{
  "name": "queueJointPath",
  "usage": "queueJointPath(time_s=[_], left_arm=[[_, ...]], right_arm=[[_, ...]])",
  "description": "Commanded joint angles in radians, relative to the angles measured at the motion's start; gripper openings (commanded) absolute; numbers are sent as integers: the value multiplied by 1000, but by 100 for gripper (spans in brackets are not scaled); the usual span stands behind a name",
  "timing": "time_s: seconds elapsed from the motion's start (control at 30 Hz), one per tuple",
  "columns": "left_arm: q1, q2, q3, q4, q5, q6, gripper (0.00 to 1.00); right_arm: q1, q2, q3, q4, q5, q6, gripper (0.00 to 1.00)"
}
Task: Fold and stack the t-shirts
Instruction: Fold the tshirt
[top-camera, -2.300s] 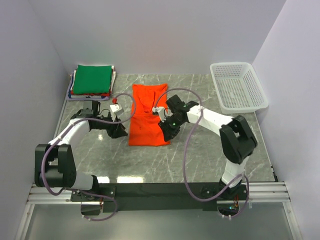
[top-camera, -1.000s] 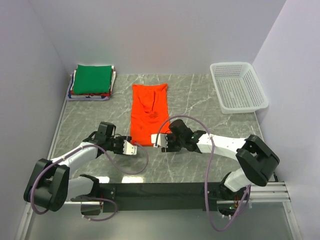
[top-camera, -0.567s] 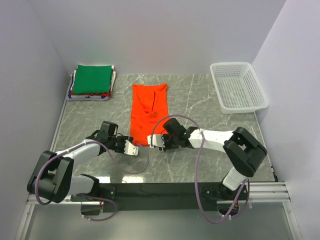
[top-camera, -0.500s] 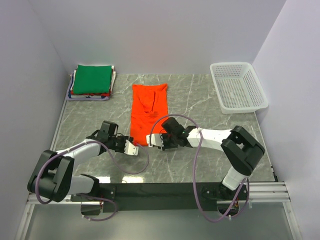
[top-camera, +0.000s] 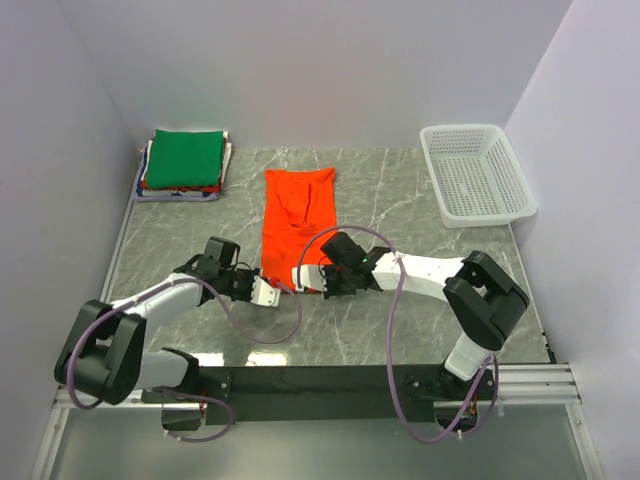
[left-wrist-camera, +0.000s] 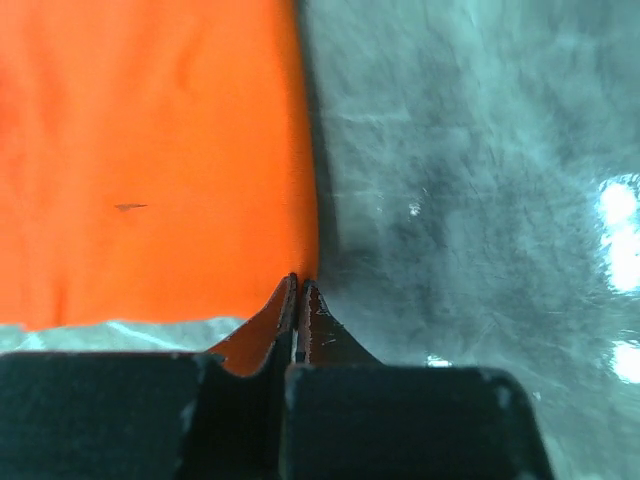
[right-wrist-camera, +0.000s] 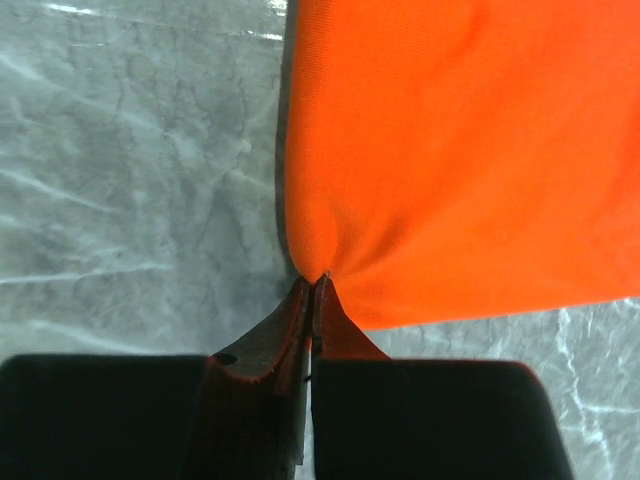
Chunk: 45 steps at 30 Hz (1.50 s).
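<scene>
The orange t-shirt (top-camera: 296, 215) lies flat in a long narrow fold in the middle of the table, collar end far. My left gripper (top-camera: 268, 290) sits low at its near left corner. In the left wrist view the jaws (left-wrist-camera: 298, 282) are pressed together right at the cloth's corner (left-wrist-camera: 150, 150). My right gripper (top-camera: 303, 278) is at the near edge beside it. In the right wrist view its jaws (right-wrist-camera: 316, 280) are shut on a corner, and the orange cloth (right-wrist-camera: 480, 150) puckers at the tips. A stack of folded t-shirts (top-camera: 182, 160), green on top, lies at the far left.
A white lattice basket (top-camera: 476, 175) stands at the far right against the wall. The marble tabletop (top-camera: 400, 330) is walled on three sides. Both arms' cables loop over the near part of the table.
Both grippers moved down at the shirt's near edge. Their jaws were apart half a second ago and are now closed on the cloth.
</scene>
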Motion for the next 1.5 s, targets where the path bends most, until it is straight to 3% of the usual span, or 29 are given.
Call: queueJointPath(time_s=[0.0, 0.33, 0.63, 0.83, 1.07, 1.2, 1.3, 1.47], left_arm=[[-10, -83, 67, -100, 53, -78, 1], [-45, -330, 81, -394, 130, -104, 1], [-126, -652, 37, -612, 210, -201, 1], [-148, -762, 136, -749, 291, -296, 1], [-145, -655, 236, -646, 187, -550, 0], [-90, -559, 296, -625, 238, -518, 0], [56, -453, 349, -620, 319, -445, 0], [194, -139, 473, -611, 396, -341, 0]], right_arm=[[6, -91, 58, -126, -21, 64, 0], [12, -235, 78, -328, -85, 142, 0], [197, -465, -39, -446, -91, 177, 0], [219, -516, 34, -574, -166, 187, 0], [104, -499, 143, -572, -188, 119, 0], [23, -430, 215, -615, -215, 43, 0], [-33, -354, 294, -629, -238, -19, 0], [-126, -155, 416, -592, -251, -105, 0]])
